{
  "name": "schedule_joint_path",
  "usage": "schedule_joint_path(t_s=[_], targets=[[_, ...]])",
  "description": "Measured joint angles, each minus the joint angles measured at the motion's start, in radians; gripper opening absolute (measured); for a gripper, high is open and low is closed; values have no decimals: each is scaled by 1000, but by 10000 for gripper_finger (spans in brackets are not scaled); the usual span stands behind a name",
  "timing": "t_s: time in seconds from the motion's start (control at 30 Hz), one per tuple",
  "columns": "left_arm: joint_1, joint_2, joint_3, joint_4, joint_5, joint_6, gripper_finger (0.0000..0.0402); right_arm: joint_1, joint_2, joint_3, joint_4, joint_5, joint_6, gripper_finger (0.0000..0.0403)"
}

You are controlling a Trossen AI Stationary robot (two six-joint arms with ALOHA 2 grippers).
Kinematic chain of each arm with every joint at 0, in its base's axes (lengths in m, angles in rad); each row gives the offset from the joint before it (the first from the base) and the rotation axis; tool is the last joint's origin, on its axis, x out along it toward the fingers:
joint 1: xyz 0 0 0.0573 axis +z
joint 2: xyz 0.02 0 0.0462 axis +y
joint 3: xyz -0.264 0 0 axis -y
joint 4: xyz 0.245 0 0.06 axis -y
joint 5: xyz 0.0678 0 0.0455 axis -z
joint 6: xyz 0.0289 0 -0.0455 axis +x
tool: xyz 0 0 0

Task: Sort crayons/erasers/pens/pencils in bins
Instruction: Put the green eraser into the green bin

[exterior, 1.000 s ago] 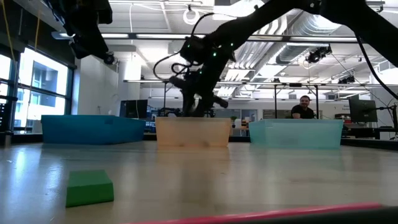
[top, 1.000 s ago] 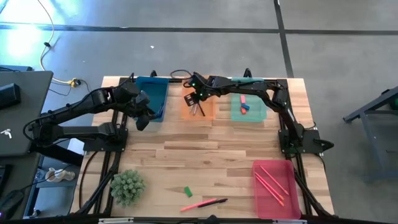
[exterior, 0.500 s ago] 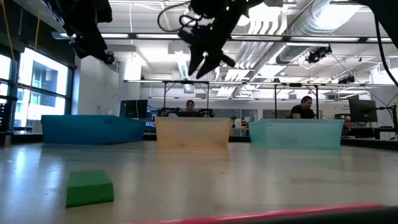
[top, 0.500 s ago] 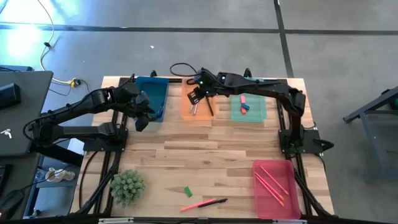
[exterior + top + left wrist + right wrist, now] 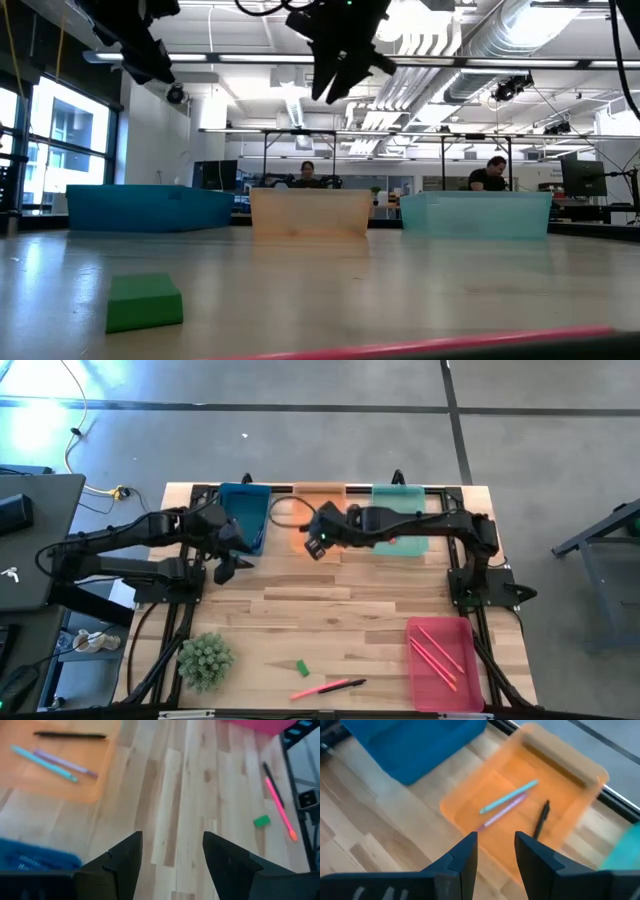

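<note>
Four bins: blue (image 5: 246, 512), orange (image 5: 318, 493), green (image 5: 400, 500) and pink (image 5: 440, 665). The orange bin holds three pens (image 5: 509, 797). The pink bin holds about four pink sticks (image 5: 437, 651). One green eraser (image 5: 302, 668), one pink pen (image 5: 326, 687) and one plant (image 5: 205, 660) sit on the surface (image 5: 350, 620).

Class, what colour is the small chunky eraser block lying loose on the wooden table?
Green. The small chunky eraser block shows best in the low view.

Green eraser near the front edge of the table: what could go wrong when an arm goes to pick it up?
The green eraser lies close beside the pink pen, so a gripper coming down could knock the pen. The small plant stands near the left gripper's likely path. Both grippers, the right too, are far from it and open.
</note>
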Motion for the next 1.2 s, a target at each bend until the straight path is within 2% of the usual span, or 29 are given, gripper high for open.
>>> schedule_joint_path(t_s=[0.17,0.6,0.8,0.97,1.2], targets=[[-64,0,0,68,0,-9,195,80,0,0,-100,83,119,121],[-231,0,0,214,-20,-12,199,245,0,0,-310,148,425,121],[-304,21,1,270,-58,-32,211,297,0,0,-490,184,614,121],[-354,96,68,273,-67,-35,210,332,-5,-1,-591,188,695,121],[-405,229,158,272,-128,-35,209,351,-6,-1,-677,193,688,121]])
